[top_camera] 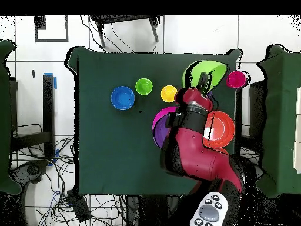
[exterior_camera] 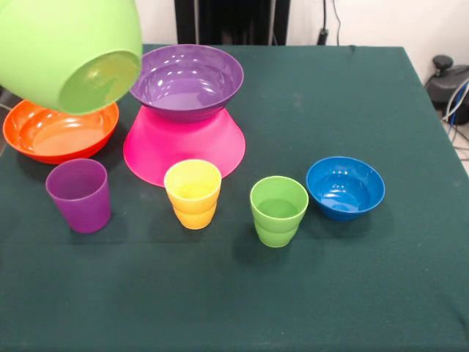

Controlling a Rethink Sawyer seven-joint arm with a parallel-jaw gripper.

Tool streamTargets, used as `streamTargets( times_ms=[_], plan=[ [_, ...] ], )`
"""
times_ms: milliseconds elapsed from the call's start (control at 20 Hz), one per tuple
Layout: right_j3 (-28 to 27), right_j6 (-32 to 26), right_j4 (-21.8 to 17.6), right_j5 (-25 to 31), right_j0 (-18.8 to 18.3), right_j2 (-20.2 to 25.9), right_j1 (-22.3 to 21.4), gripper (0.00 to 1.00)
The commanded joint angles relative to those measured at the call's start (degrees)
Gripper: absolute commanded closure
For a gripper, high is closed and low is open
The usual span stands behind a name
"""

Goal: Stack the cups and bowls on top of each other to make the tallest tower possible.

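The lime green bowl hangs in the air, tilted with its base toward the front camera, above the large orange bowl and just beside the tower, which so far is the purple bowl sitting upright on the inverted pink bowl. From overhead, the gripper sits at the green bowl's rim and seems clamped on it, though the exact hold is hard to read. The step in hand looks like carrying this bowl to the pile; next it must be levelled and centred over the purple bowl before release. The purple cup, yellow cup, green cup and small blue bowl wait in a row on the tabletop.
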Motion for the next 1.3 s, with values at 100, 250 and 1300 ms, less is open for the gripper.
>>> streamTargets(
  times_ms=[100,250,1300],
  plan=[
    [5.73,4.55,-0.32,-2.10,0.87,6.34,1.83,1.00],
    [6.99,5.76,-1.42,-2.43,1.01,7.18,1.05,1.00],
    [11.37,5.26,-1.30,-16.41,1.15,7.87,3.20,1.00]
  ],
)
